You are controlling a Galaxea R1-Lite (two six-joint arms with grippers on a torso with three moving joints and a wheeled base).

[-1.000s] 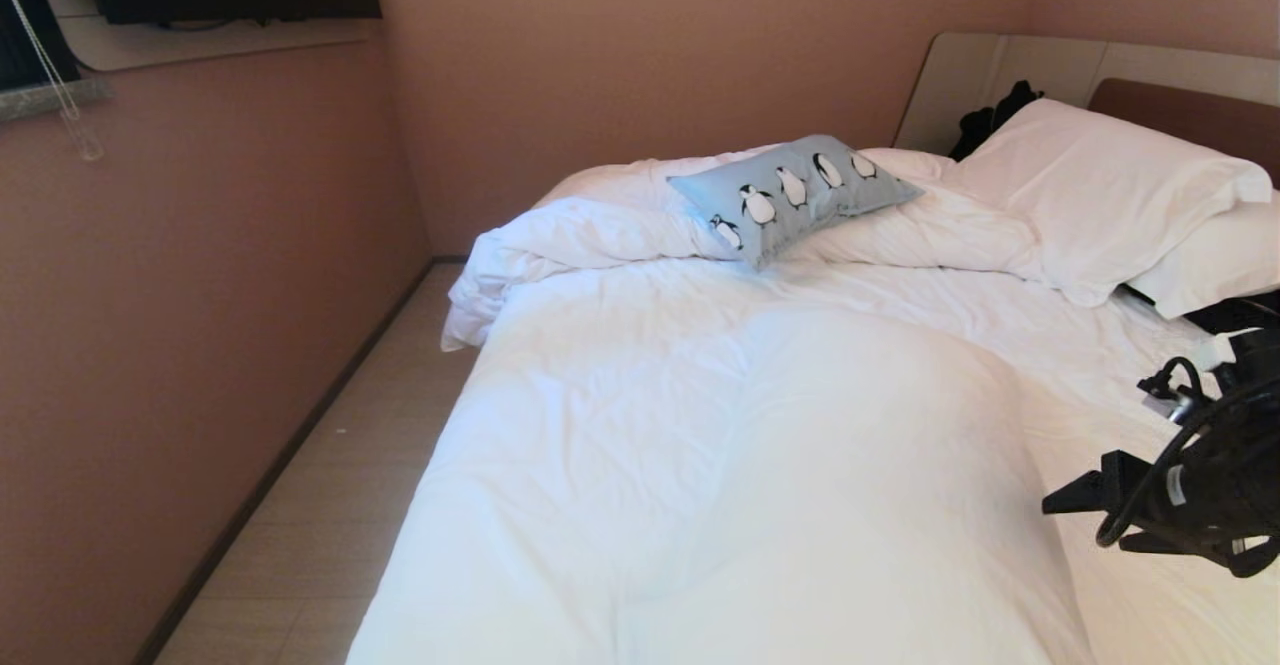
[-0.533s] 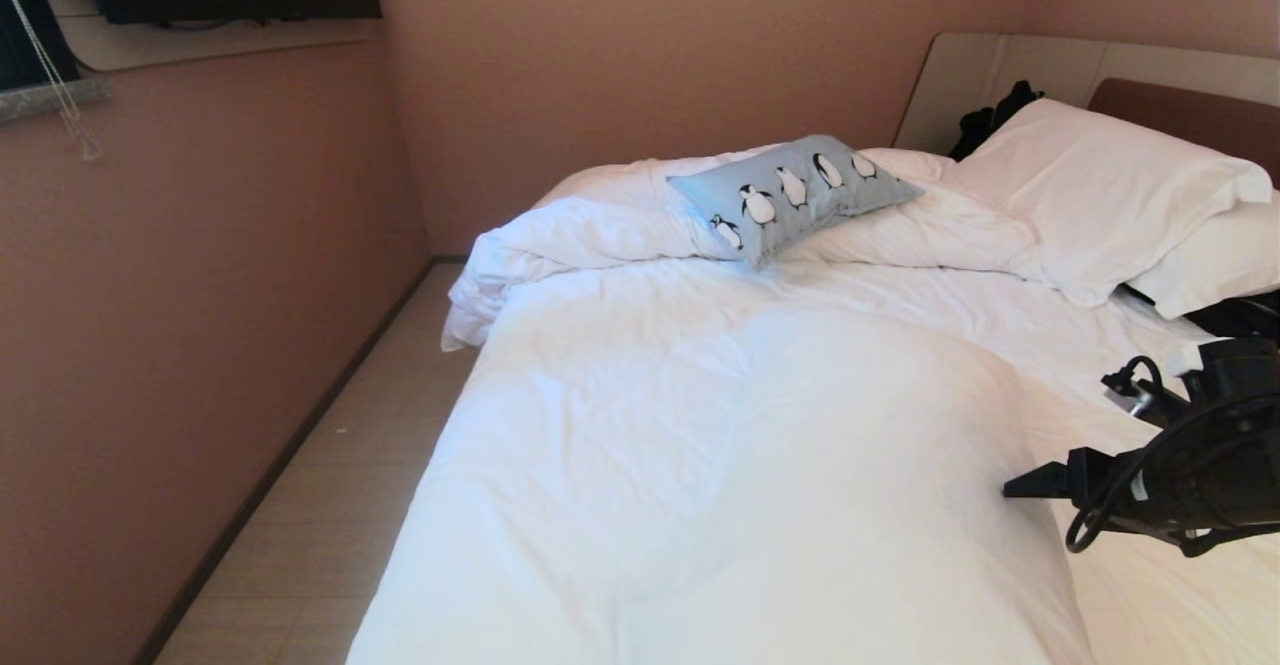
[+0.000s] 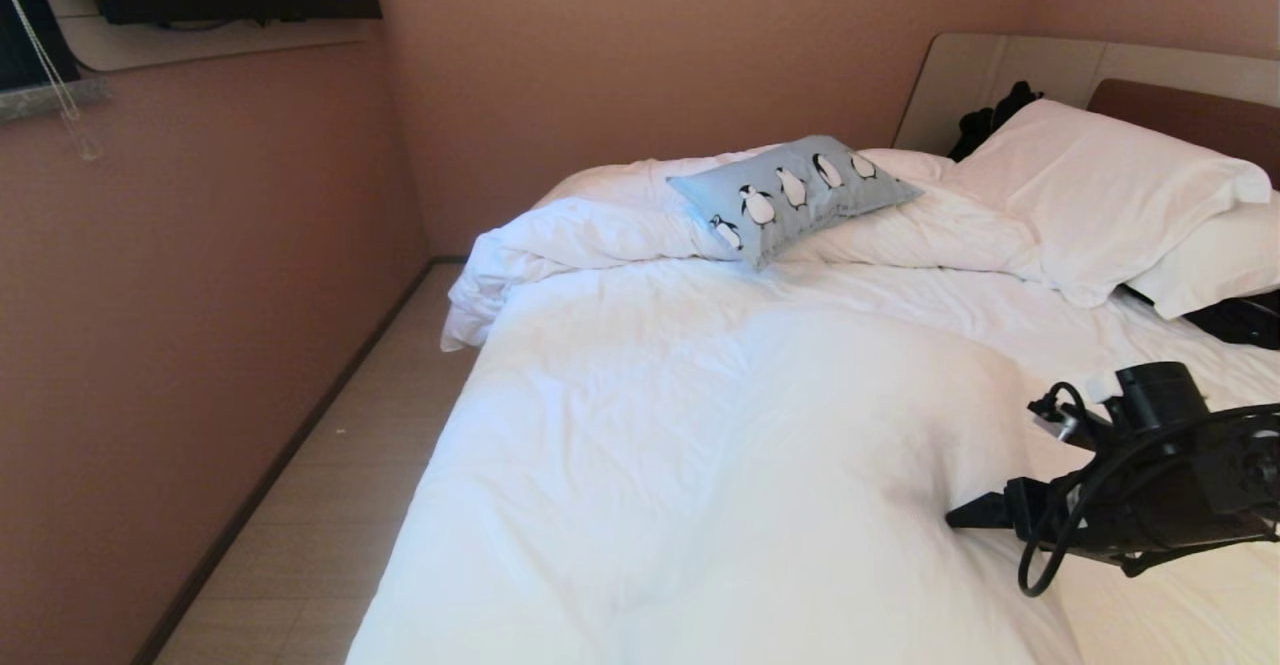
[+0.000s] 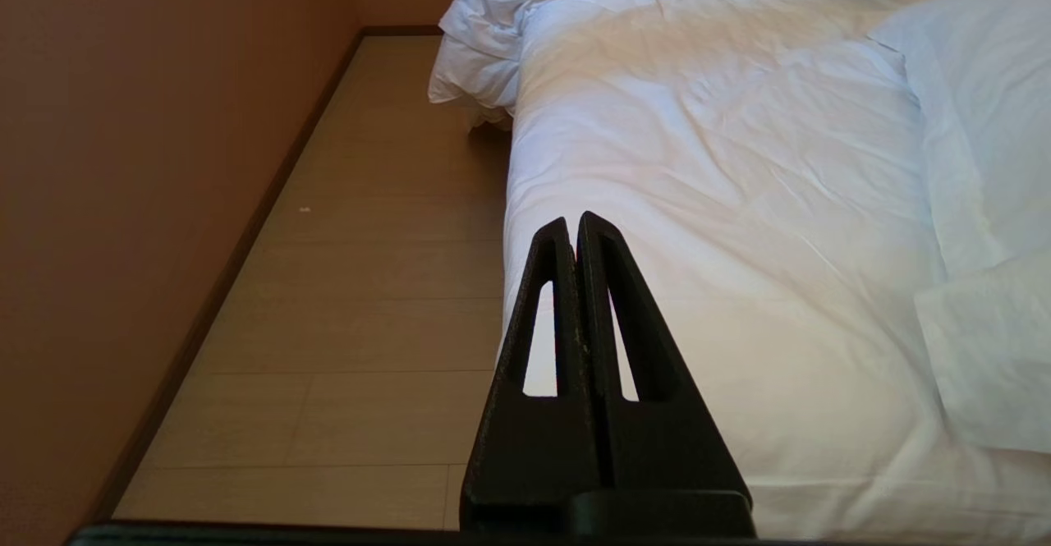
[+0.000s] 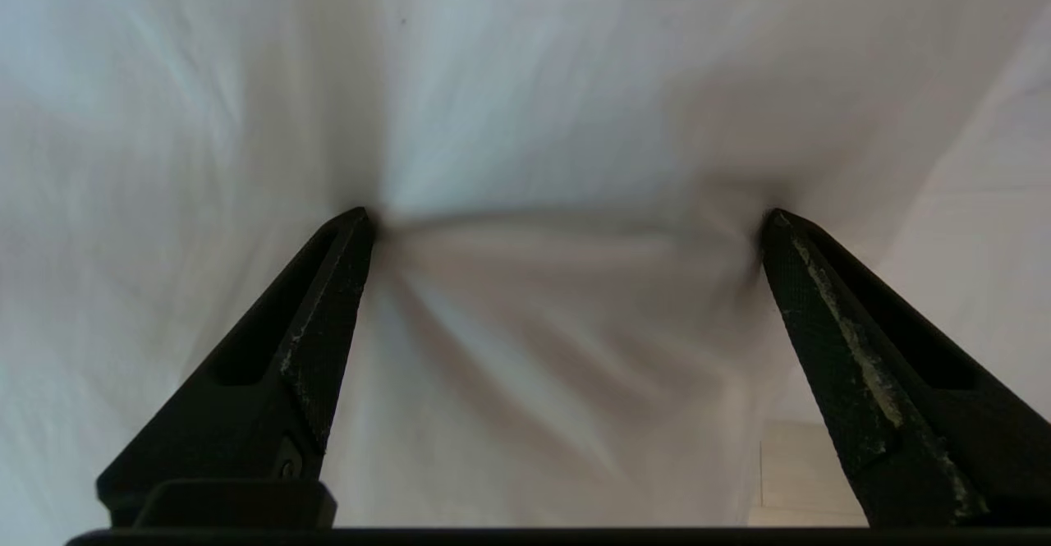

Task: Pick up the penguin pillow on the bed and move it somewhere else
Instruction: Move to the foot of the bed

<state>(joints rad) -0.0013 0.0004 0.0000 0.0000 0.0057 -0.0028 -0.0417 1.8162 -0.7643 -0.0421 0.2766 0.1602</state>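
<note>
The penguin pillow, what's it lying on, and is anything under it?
The penguin pillow lies on the bunched-up white duvet near the head of the bed, beside a white pillow. Whatever lies under the pillow is covered.

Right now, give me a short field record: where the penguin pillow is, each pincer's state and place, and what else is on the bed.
penguin pillow: lying on the bunched duvet at the far side of the bed, untouched
right pincer: open, both tips pressing into the white bedding, near side of the bed, far from the pillow
left pincer: shut, empty, parked by the bed's edge above the floor
white pillows: stacked at the headboard
</note>
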